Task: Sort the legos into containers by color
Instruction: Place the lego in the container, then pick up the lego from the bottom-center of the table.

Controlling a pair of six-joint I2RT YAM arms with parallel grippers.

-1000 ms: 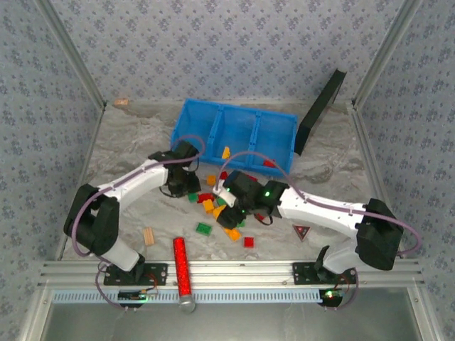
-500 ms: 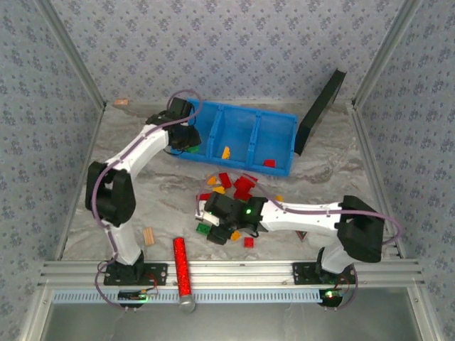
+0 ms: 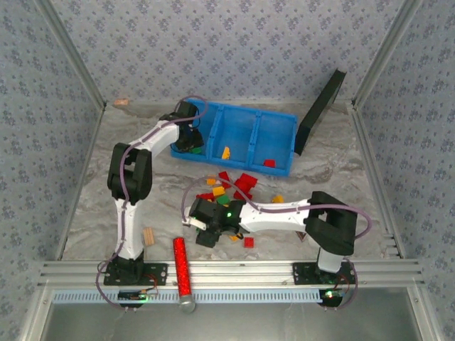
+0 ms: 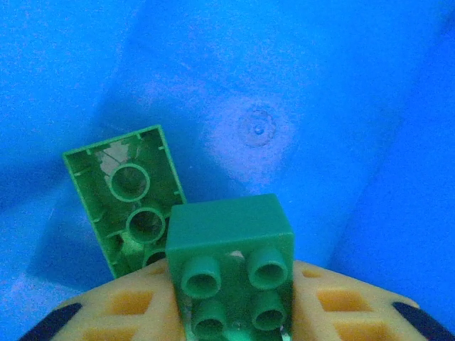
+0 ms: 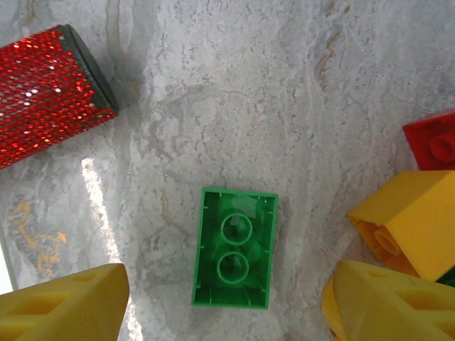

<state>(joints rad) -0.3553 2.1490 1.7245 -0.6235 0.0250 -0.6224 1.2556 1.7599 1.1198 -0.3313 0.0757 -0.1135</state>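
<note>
Blue plastic bin (image 3: 284, 117) sits far centre on the marbled tabletop (image 3: 106, 185), with three compartments side by side. The left arm (image 3: 153, 142) reaches far, its wrist over the left compartment (image 3: 206, 117).

Left wrist view: the left fingers (image 4: 121, 312) flank a green two-by-two brick (image 4: 231, 238), studs toward the camera, above the blue floor. The pads sit close against both its sides, so it looks pinched, though contact is hard to confirm at this angle. A second green brick (image 4: 128, 199) lies hollow side up on the compartment floor, to the left and partly hidden behind the first.

Middle compartment: one yellow lego (image 3: 225, 152). Right compartment: one red lego (image 3: 269, 163).

The right arm (image 3: 277, 213) stretches left across the near tabletop.

Right wrist view: the right fingers (image 5: 64, 305) are spread wide, one on either side of an upturned green brick (image 5: 233, 247) lying flat on the tabletop. Neither finger touches it. A yellow brick (image 5: 405, 220) and a red brick (image 5: 434, 138) lie to its right. The end of the red glitter cylinder (image 5: 50, 85) is at upper left, well apart from it.

Loose legos (image 3: 234, 186) in red, yellow and green are scattered mid-tabletop, between the bin and the right arm. A tan wooden block (image 3: 148, 236) lies near left. A black panel (image 3: 320, 110) leans by the bin's right end.
</note>
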